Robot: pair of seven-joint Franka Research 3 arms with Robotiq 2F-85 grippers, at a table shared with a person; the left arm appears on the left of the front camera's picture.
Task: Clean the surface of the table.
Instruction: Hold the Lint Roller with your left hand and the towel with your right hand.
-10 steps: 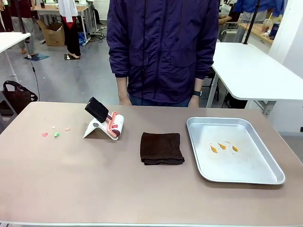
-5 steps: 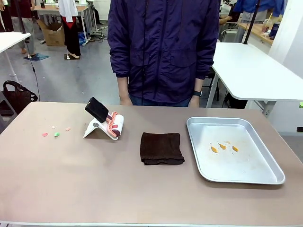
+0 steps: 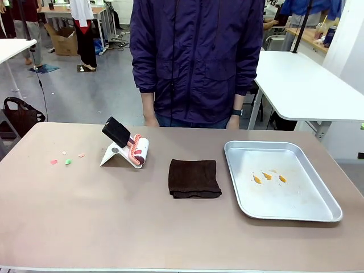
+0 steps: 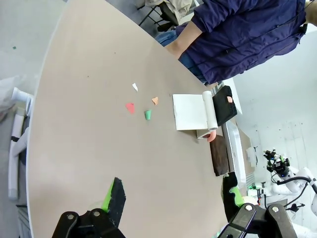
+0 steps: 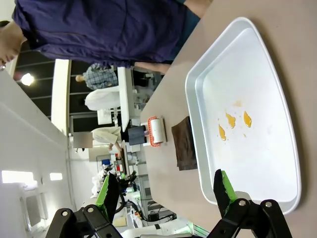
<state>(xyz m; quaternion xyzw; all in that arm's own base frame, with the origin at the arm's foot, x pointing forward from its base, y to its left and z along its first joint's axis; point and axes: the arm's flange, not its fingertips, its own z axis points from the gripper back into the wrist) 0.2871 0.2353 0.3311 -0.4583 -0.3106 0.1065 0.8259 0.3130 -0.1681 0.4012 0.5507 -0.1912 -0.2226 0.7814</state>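
A brown cloth [image 3: 194, 178] lies on the table [image 3: 85, 216] beside a tray [image 3: 324, 213].

We see the brownish-taupe table [image 3: 114, 219] with its thin pale edge, and four sets of things lying straight on its top. Towards the left lie a few small coloured scraps [image 3: 67, 161]: one red, one green, one white and one pinkish, close together but apart from each other. Right of them a lint roller [image 3: 126, 149] rests on its white base, black handle tilted up. Near the middle we find a dark brown cloth [image 3: 194, 178], folded flat. On the right side sits a silver metal tray [image 3: 301, 199], close beside the cloth.
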